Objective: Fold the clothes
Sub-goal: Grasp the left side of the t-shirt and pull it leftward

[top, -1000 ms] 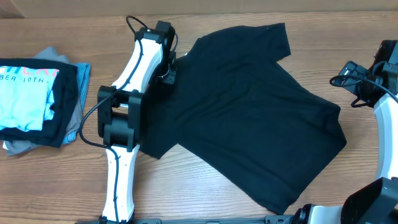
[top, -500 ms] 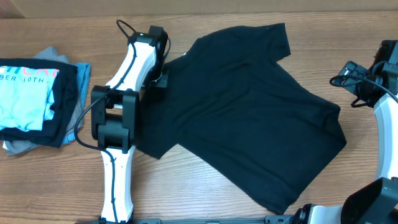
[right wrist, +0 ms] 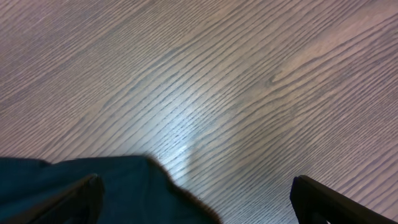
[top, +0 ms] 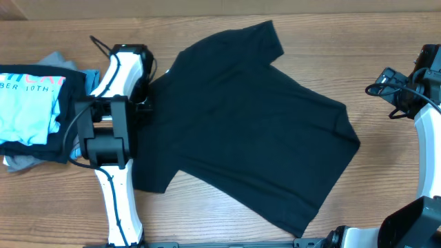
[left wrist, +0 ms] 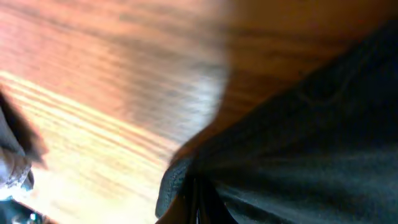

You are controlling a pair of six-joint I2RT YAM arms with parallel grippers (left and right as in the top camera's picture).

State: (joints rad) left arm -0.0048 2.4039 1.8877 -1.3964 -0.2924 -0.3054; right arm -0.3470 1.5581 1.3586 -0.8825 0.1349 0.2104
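A black short-sleeved T-shirt (top: 241, 131) lies spread flat and slanted across the middle of the table. My left gripper (top: 148, 86) is shut on its upper left edge near the collar. The left wrist view shows the black fabric (left wrist: 298, 155) pinched between the fingers (left wrist: 196, 202) over the wood. My right gripper (top: 393, 86) is open and empty at the right edge, apart from the shirt. In the right wrist view its fingertips (right wrist: 199, 199) are wide apart, and a corner of the black shirt (right wrist: 124, 193) lies below them.
A stack of folded clothes (top: 41, 110) sits at the far left, with a light blue lettered T-shirt on top and grey and black pieces under it. The left arm (top: 114, 158) stretches along the shirt's left side. The wooden table (top: 207, 213) shows at the front.
My left gripper has moved left with the shirt's collar edge in it, dragging the whole shirt left across the table. The right arm has not moved.
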